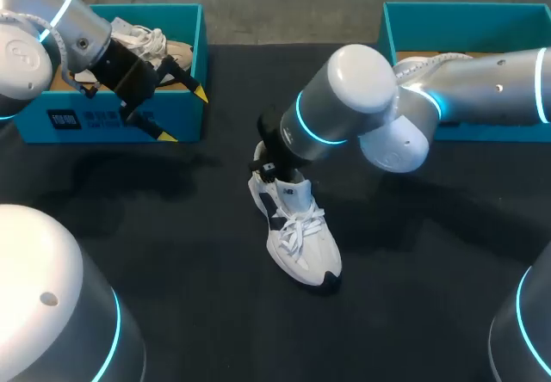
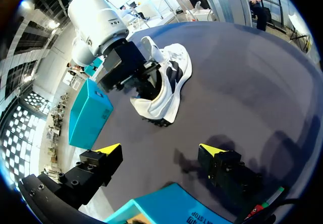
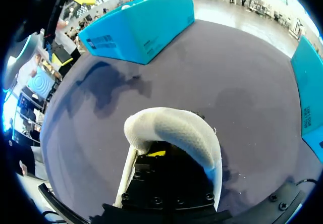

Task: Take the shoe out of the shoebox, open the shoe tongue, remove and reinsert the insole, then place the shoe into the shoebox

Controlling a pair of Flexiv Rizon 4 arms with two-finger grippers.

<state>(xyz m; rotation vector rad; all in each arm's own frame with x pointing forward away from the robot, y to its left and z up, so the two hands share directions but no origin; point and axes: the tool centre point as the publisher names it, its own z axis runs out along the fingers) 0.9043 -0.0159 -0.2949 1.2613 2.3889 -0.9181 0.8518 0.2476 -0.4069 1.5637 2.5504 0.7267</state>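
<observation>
Two teal card shoeboxes, straight-walled and open-topped, stand at the far side of a matt black table [image 1: 172,253]. The left shoebox [image 1: 185,111] holds a second shoe [image 1: 155,42], white and pale-laced. The right shoebox [image 1: 465,16] is partly covered by the right arm [image 1: 370,98]. One shoe [image 1: 306,257] lies out of both boxes on the table between them, with a white upper, dark navy side panels, white crossed lacing and a dark edge at the toe. Head view only: the shoe seen from above with its toe toward the near edge. Left gripper [image 2: 160,151]: its fingers [image 2: 108,149], black blocks with wedge-shaped yellow tips, are spread wide with nothing between them. The left shoebox's rim is just under them and the shoe is well ahead of them. Left wrist view only: the shoe from the side with its ridged sole, white above and dark below, and the right gripper [image 2: 144,80] sitting in the shoe's opening at the heel end. Right wrist view only: a rounded, padded white fabric edge of the shoe arches just ahead of that gripper, with a scrap of yellow beneath it. Whether this gripper is clamped on anything cannot be told.
</observation>
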